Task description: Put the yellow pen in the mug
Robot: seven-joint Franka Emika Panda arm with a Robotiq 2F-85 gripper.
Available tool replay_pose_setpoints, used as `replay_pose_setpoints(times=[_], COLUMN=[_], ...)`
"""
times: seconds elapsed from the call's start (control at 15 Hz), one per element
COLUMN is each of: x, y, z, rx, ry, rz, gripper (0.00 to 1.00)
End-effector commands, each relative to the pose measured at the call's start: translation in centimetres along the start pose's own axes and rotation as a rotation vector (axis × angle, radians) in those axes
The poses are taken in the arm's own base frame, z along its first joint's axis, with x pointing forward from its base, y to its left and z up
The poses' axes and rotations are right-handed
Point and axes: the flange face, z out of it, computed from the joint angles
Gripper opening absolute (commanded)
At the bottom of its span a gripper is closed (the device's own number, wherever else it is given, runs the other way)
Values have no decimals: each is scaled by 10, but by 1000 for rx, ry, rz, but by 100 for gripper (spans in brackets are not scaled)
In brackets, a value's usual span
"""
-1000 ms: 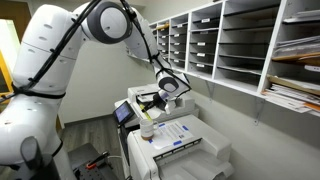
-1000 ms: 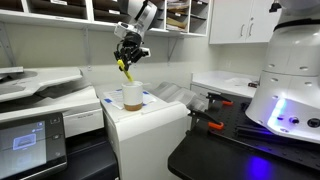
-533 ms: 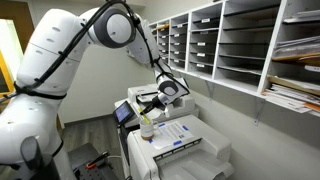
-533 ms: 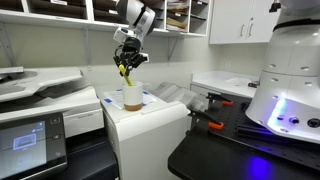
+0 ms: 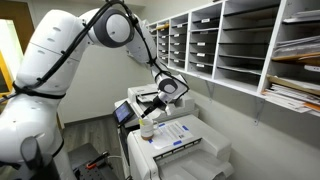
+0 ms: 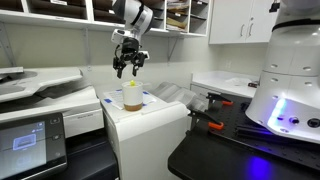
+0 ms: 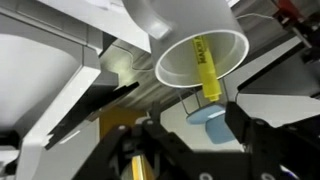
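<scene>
The yellow pen (image 7: 205, 66) stands inside the white mug (image 7: 180, 20), its end sticking out past the rim. The mug (image 6: 131, 98) sits on top of a white printer (image 6: 150, 115). In both exterior views my gripper (image 6: 128, 66) hangs just above the mug (image 5: 146, 128), with its fingers spread. In the wrist view my gripper (image 7: 200, 140) is open. Its dark fingers (image 7: 255, 135) stand on either side of the pen's end without touching it.
A white printed sheet with strips of blue tape (image 7: 210, 122) lies on the printer top beside the mug. Wall shelves with paper trays (image 5: 245, 45) run behind the arm. A copier with a touch screen (image 6: 25, 140) stands beside the printer, and a dark bench (image 6: 240, 150) holds tools.
The gripper held the yellow pen over the mug and has now opened. The pen has dropped into the mug and the fingers are empty.
</scene>
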Motion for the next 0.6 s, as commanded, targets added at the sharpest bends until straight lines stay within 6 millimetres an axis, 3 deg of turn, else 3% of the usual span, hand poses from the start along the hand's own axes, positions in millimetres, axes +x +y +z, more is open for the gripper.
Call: replay_pose_setpoints(times=[0.0,0.53], x=[26,71], y=[1,0], z=[-5,12], rx=[15,-50], ry=[-168,-522], rz=[86,237], gripper=[100,100])
